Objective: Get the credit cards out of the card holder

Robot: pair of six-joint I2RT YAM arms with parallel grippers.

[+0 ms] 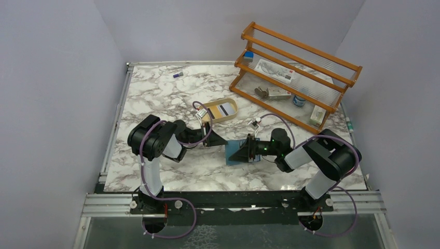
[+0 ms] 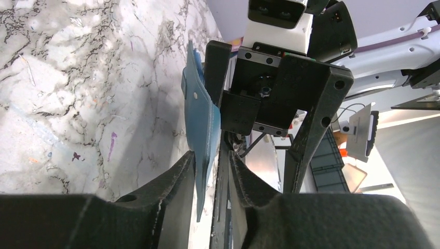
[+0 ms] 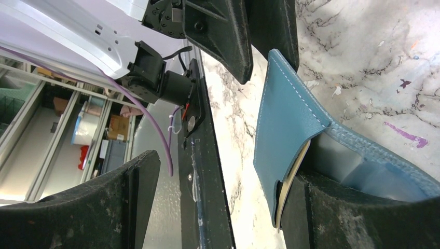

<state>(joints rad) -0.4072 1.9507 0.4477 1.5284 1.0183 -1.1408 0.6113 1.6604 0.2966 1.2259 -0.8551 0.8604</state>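
Note:
The teal card holder (image 1: 235, 155) is held open above the marble between both arms. One flap (image 2: 200, 109) is held out roughly level. My left gripper (image 2: 212, 166) has its jaws narrow around that flap's edge; the flap lies against one finger (image 2: 179, 179), and a gap shows beside the other finger. My right gripper (image 3: 223, 171) is open wide, with one finger (image 3: 342, 218) tucked inside the holder's fold (image 3: 285, 114) and the other free. A cream card edge (image 3: 292, 174) peeks out of a pocket beside that finger. Two more credit cards (image 1: 223, 109), yellow and striped white, lie in the tan tray.
The tan oval tray (image 1: 232, 116) sits just behind the left gripper (image 1: 219, 141). A wooden rack (image 1: 296, 67) with small boxes and a tin fills the back right. A small purple item (image 1: 178, 75) lies at the back left. The table's black front rail (image 3: 205, 171) runs close by.

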